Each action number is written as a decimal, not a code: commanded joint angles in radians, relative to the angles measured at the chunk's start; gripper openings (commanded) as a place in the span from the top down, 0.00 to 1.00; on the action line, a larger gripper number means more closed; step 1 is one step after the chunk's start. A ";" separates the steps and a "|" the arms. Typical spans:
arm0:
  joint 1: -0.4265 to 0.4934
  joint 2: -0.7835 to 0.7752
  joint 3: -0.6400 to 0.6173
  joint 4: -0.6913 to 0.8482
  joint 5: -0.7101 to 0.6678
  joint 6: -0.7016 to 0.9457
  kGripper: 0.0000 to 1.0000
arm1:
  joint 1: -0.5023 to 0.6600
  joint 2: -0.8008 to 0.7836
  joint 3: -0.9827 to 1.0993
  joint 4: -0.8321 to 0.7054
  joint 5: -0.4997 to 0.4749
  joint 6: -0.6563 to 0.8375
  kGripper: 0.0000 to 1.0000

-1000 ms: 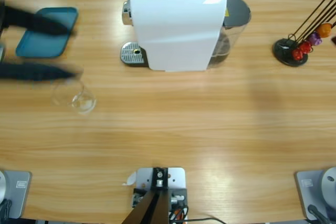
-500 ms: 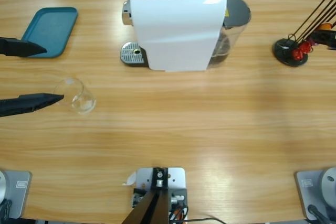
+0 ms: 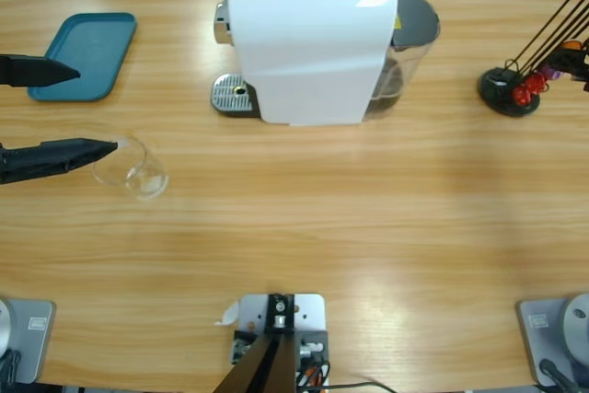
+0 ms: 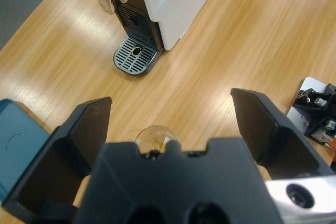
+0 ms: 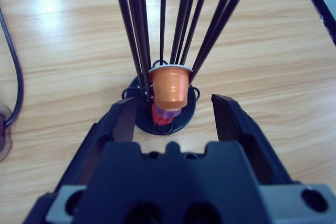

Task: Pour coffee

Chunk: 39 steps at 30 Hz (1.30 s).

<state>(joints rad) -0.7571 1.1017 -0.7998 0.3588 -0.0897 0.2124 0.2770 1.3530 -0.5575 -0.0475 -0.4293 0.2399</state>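
Task at an early stage: the left gripper (image 3: 87,109) is open beside the ungrasped glass (image 3: 132,168), the right gripper (image 5: 176,114) open before the capsule rack (image 5: 163,77); nothing poured.

left arm cut off by the high view's left edge, only its pincer (image 3: 87,109) showing, glass (image 4: 156,139) half hidden behind the pincer body, coffee not discernible in it, teal tray (image 4: 16,142) partly covered by the pincer, right pincer (image 3: 583,60) barely in view
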 commanded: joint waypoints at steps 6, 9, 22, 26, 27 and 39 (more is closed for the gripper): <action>0.010 0.024 0.040 -0.013 0.013 -0.013 0.01 | -0.043 0.049 0.030 -0.049 0.054 -0.017 0.49; 0.010 0.023 0.041 -0.012 0.014 -0.013 0.01 | -0.044 0.054 0.030 -0.049 0.064 -0.016 0.49; 0.010 0.025 0.040 -0.015 0.014 -0.014 0.01 | -0.056 0.064 0.044 -0.081 0.083 -0.024 0.80; 0.010 0.024 0.041 -0.015 0.014 -0.016 0.01 | -0.056 0.062 0.044 -0.081 0.083 -0.021 0.98; 0.010 0.024 0.041 -0.015 0.014 -0.016 0.01 | -0.056 0.060 0.044 -0.080 0.083 -0.021 0.98; 0.010 0.024 0.041 -0.015 0.014 -0.018 0.01 | -0.056 -0.005 -0.003 -0.025 0.076 -0.036 0.98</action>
<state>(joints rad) -0.7570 1.1019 -0.7997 0.3548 -0.0888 0.2089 0.2356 1.3836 -0.5440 -0.1044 -0.3582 0.2241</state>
